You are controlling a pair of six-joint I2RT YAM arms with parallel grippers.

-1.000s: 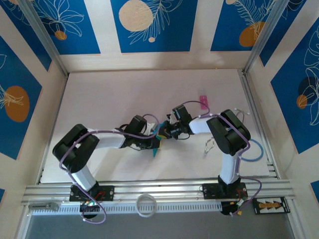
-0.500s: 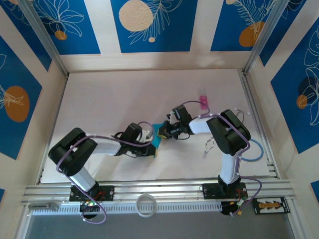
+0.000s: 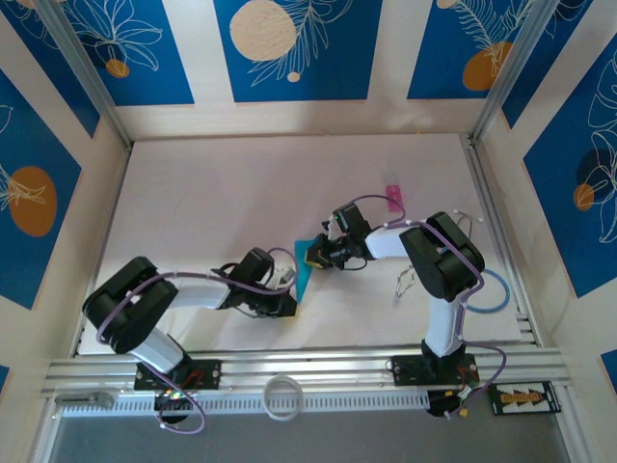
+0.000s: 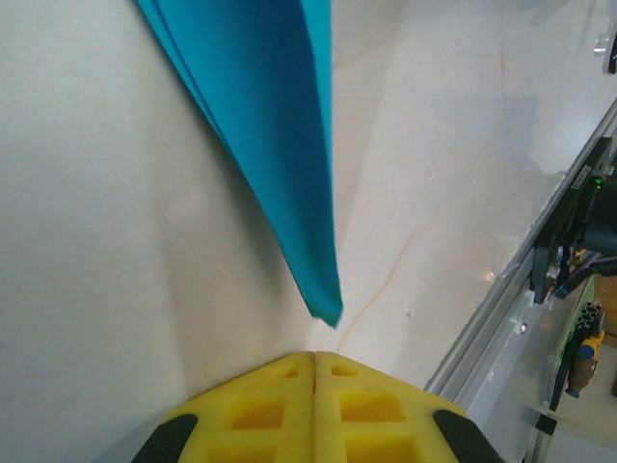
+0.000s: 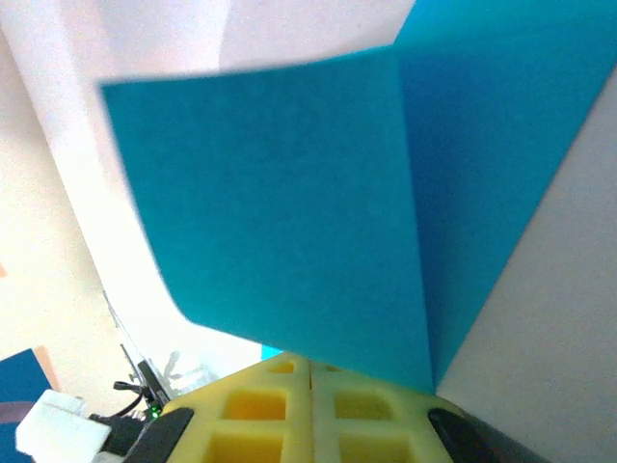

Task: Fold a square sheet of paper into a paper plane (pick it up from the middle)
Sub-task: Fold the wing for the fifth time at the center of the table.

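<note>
The right gripper (image 5: 310, 359) apparently pinches the creased paper sheet (image 5: 289, 212) near the table's (image 3: 193, 193) middle, the left gripper (image 4: 314, 357) closed and empty (paper tip just ahead), so a tug could tear it.

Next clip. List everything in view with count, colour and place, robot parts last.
folded paper sheet: one, cyan-blue, mid-table between the two hands, wide end in the right hand, pointed tip just ahead of the left hand
small object: one, pink, on the table beyond the right arm; too small to identify
cable loop: one, blue, at the table's right edge
ring: one, white, at the near edge between the arm bases
table: one, white
wall panels: several, dark blue with leaf pattern, around the table
left hand: one, yellow pads, shut, holding nothing
right hand: one, yellow pads, shut on the paper
</note>
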